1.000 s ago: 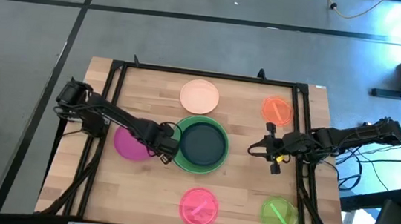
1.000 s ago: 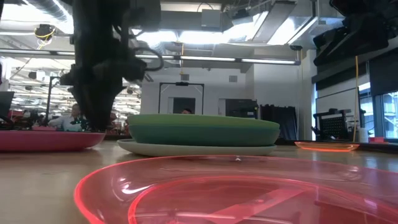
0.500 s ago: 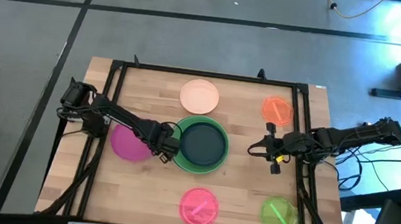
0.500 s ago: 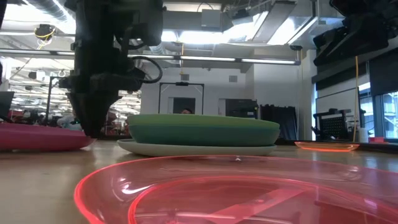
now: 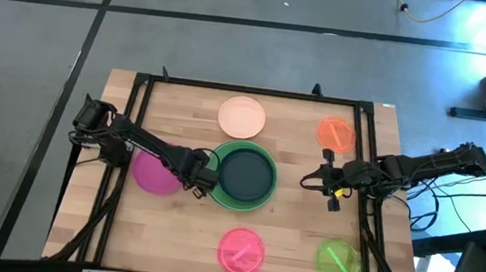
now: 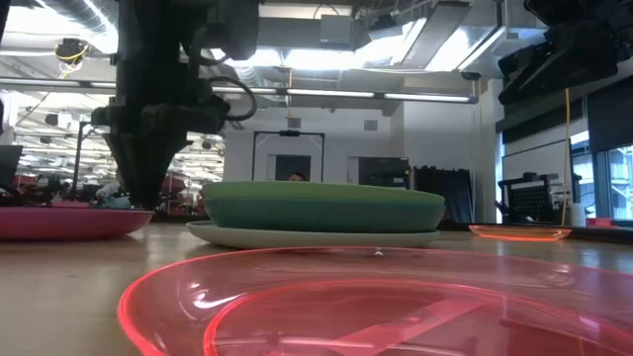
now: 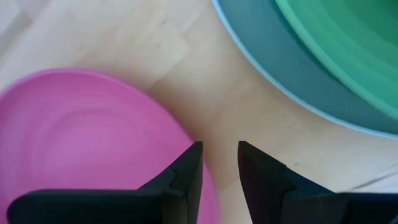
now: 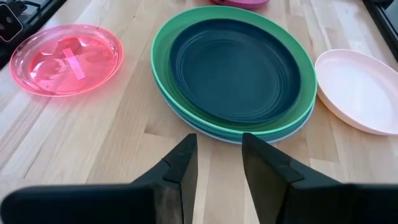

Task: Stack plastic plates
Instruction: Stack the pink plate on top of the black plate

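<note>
My left gripper (image 5: 191, 185) sits low over the table (image 5: 178, 238) between the magenta plate (image 5: 154, 173) and the central stack, its fingers (image 7: 186, 177) a narrow gap apart and holding nothing, one finger at the magenta plate's rim. Compared with a second ago, that plate has slid a little toward the table's left edge, and my left arm has shifted slightly with it. The stack is unchanged at the table's middle: the dark navy plate (image 5: 245, 172) inside the light green plate (image 5: 219, 192), over a pale blue-grey plate (image 8: 249, 138). My right gripper (image 5: 321, 181) waits near the right edge, fingers apart and empty, unmoved. The peach plate (image 5: 241, 115), orange plate (image 5: 335, 134), pink plate (image 5: 241, 250) and lime plate (image 5: 338, 260) lie where they were.
</note>
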